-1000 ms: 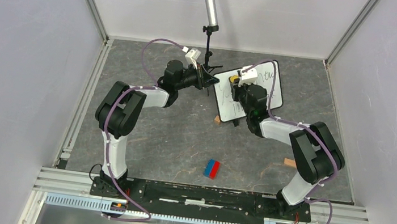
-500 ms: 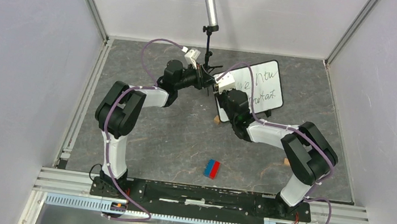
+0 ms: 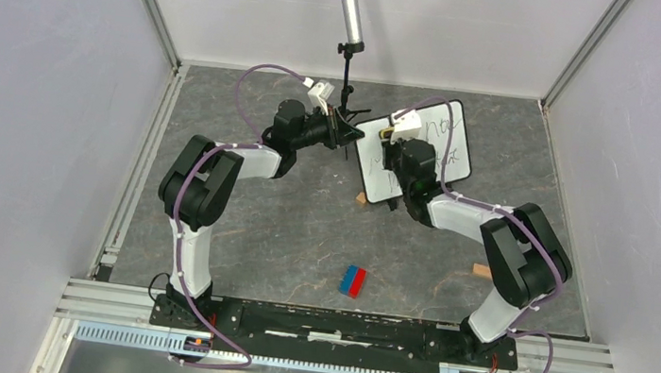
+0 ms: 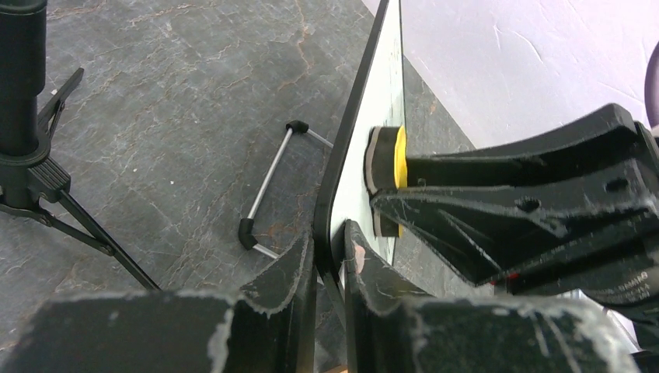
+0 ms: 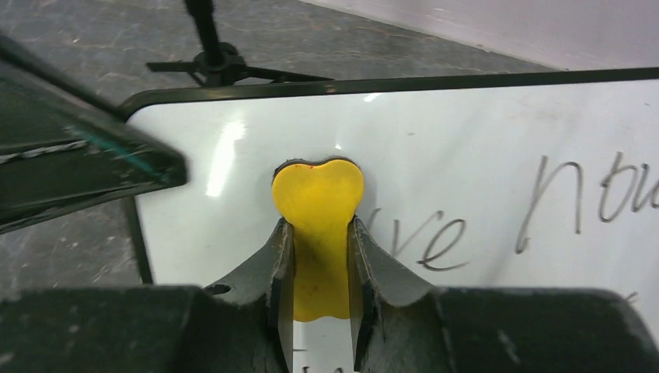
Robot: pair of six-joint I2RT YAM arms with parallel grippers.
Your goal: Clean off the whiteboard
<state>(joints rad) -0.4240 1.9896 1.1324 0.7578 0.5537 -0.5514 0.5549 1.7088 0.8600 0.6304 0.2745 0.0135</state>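
my left tool (image 4: 329,245) pinches the whiteboard (image 5: 482,132) edge, my right tool (image 5: 319,241) clamps the yellow eraser (image 5: 317,186) against it; pushing too hard could slip the whiteboard free.

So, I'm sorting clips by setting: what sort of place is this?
Probably a lab robot test cell: plain white panels in aluminium framing wall in a grey table, two arms are bolted to a rail at its near edge, and a tripod pole stands at the back.

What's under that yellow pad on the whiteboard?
The whiteboard's face shows around the yellow pad, handwriting beginning beside it. Any ink directly underneath is covered.
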